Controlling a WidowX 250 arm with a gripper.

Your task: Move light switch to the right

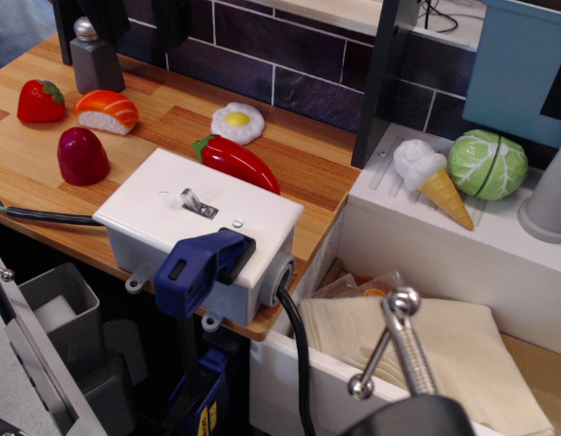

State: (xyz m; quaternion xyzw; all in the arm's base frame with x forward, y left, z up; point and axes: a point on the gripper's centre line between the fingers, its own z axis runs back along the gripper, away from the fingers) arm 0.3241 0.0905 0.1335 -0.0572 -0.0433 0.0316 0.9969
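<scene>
One small silver light switch (pixel 198 202) is seen left of the middle, on top of the white box (pixel 172 222); its tip is leaned to the upper left; the gripper (pixel 382 343) is not in view.

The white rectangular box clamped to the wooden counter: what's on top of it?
On the white rectangular box sits a small metal plate with a silver toggle lever. A blue plastic clamp grips its front edge, covering that part of the box.
</scene>
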